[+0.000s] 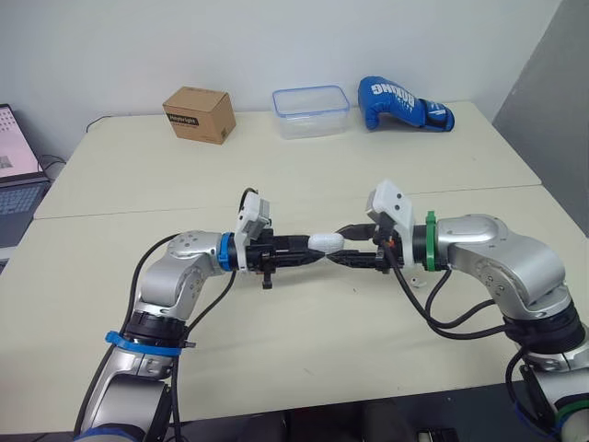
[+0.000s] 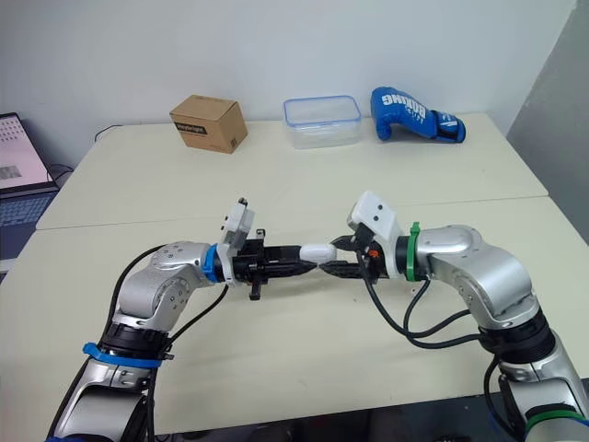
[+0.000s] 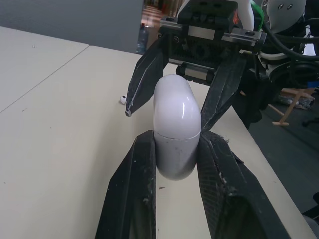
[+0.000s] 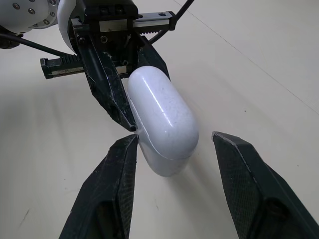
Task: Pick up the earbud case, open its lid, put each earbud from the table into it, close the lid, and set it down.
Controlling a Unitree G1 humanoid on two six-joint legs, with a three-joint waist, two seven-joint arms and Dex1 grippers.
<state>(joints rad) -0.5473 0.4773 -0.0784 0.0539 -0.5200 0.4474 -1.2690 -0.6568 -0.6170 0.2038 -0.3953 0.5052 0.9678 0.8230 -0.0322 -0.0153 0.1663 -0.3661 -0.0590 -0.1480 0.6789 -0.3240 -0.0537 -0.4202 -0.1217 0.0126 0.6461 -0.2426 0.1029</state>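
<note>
White earbud case (image 3: 175, 119) in left tool (image 3: 177, 142) — glove (image 1: 403, 103) reads BOXING.

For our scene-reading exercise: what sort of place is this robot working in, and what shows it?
Probably a lab or office workroom: pale tables against a plain wall, a laptop at the robot's left, and unrelated props along the back, a cardboard box, a clear plastic container and a blue boxing glove.

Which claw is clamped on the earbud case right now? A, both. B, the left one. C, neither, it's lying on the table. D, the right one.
B: the left claw is shut on both sides of the case, while the right claw stands open, with a gap between one finger and the case.
</note>
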